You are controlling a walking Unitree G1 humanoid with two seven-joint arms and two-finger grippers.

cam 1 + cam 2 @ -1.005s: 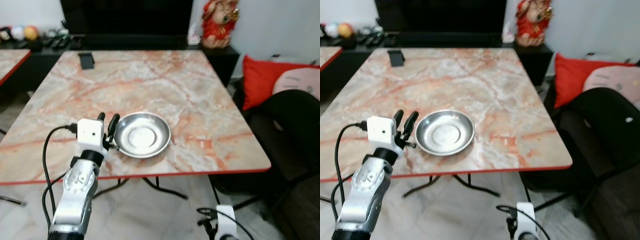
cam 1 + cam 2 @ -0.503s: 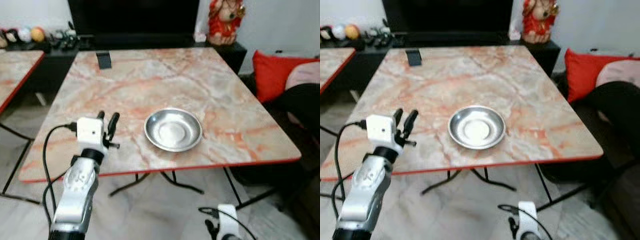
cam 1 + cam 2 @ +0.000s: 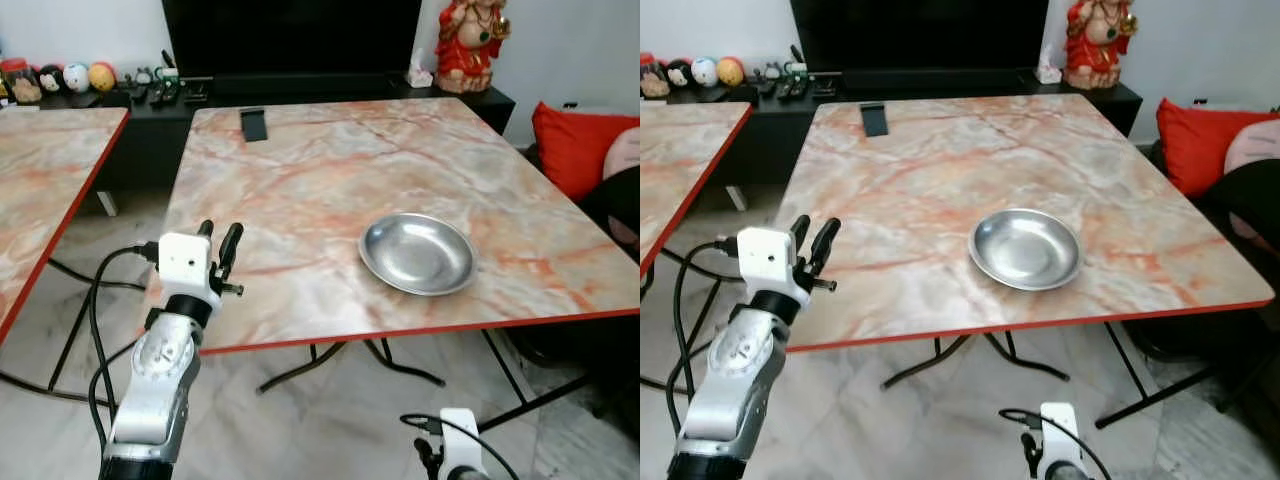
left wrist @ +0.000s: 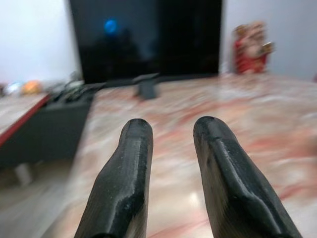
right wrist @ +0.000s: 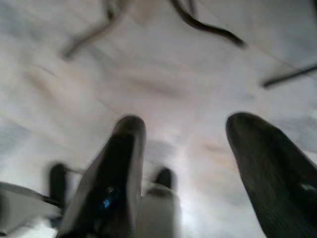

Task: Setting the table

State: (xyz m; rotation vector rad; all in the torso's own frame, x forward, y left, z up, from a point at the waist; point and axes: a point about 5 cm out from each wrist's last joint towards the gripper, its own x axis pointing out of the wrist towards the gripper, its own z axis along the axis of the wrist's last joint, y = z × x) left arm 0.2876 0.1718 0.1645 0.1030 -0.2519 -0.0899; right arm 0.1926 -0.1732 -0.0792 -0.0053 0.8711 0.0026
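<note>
The left gripper (image 3: 217, 238) was raised at the near left corner of the marble table (image 3: 330, 170), its two black fingers (image 4: 126, 183) parted by a narrow gap and holding nothing — no object lay between them and they touched nothing. In the left wrist view the fingers pointed out across the tabletop toward the far side, where a small dark phone-like object (image 4: 145, 87) stood near the far edge. The left arm (image 3: 155, 385) rose from below the table's near edge, with a black cable (image 3: 95, 320) looped beside it.

The right gripper (image 5: 198, 173) hung low, pointing down at the pale marbled floor (image 5: 163, 74); its fingers were spread wide and empty. In the head views only the top of its wrist (image 3: 455, 460) showed, near the bottom edge, below the table.

The steel bowl (image 3: 418, 253) sat upright on the right half of the table, toward the near edge, well apart from the left gripper. It was round, so no long axis or heading could be assigned. Its open side faced up and nothing lay inside it.

Further observations — a second marble table (image 3: 45, 175) stood to the left, a black cabinet (image 3: 150, 105) ran along the far wall with small balls (image 3: 85, 76) on it, a red figurine (image 3: 472, 45) stood at far right, and a red cushion (image 3: 580, 145) lay to the right.
</note>
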